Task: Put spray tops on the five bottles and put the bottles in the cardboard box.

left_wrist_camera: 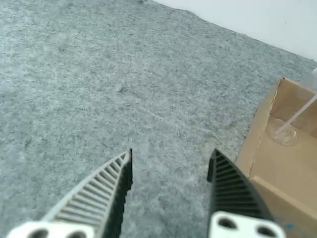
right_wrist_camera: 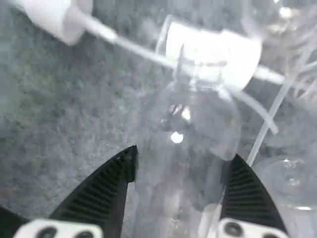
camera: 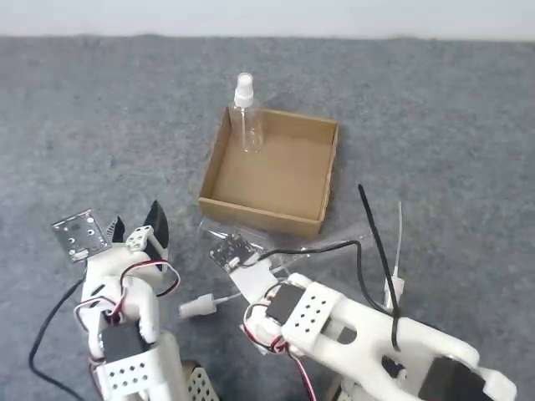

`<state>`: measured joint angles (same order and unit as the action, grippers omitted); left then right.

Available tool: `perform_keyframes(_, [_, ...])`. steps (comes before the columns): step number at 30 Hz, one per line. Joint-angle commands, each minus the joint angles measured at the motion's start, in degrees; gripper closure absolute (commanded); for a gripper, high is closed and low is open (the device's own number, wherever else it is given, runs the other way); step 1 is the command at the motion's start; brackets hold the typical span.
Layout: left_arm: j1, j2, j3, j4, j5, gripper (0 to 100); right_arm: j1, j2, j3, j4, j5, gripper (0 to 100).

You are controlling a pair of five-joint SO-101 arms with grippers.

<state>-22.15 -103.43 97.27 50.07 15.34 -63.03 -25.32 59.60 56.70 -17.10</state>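
**Box** (camera: 259,213): open, shallow, cardboard. It lies just beyond your right gripper (right_wrist_camera: 183,158), and ahead of and off to one side of your left gripper (left_wrist_camera: 172,158). Judged to be the drop point, set where either arm can reach it.

**Left gripper**: jaws spread with nothing between them, hanging over bare carpet short of the box. Probably parked there, free to steady a bottle when you need it.

**Right gripper**: jaws spread, straddling a bottle (right_wrist_camera: 193,119). You cannot tell whether the pads touch its sides. The straddle reads as the start of a pick.

**Bottle**: clear, lying on the carpet between the right gripper's jaws, neck end pointing away from the gripper.

**Second bottle** (right_wrist_camera: 292,173): clear, just beside the straddled one and outside the jaws.

**Capped bottle** (camera: 248,125): upright in the box's far corner, well beyond both grippers. Judged one of five done.

**Tops**: one white top (right_wrist_camera: 213,47) with a dip tube sits just past the straddled bottle's neck. Whether it is seated on that neck cannot be told. Another top (right_wrist_camera: 54,15) lies farther out, loose.

**Carpet** (camera: 100,125): grey, short pile, covering the whole work surface under both grippers.

**Wall** (camera: 267,17): a pale, plain strip beyond the carpet's far edge.
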Motion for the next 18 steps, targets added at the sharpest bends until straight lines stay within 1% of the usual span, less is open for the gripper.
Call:
perform_keyframes(1, [-0.4,-1.4,-0.7,-1.8,-0.2,76,0.9,0.0,-6.6,-0.8,-3.5,78.4])
perform_keyframes(8, [-0.4,-1.4,-0.7,-1.8,-0.3,76,0.9,0.0,-7.4,-1.5,-3.7,78.3])
perform_keyframes(15, [-0.4,-1.4,-0.7,-1.8,-0.3,76,5.8,0.3,-7.2,-4.4,-3.4,78.6])
perform_keyframes(18, [-0.4,-1.4,-0.7,-1.8,-0.3,76,5.9,0.2,-7.2,-4.3,-3.3,78.6])
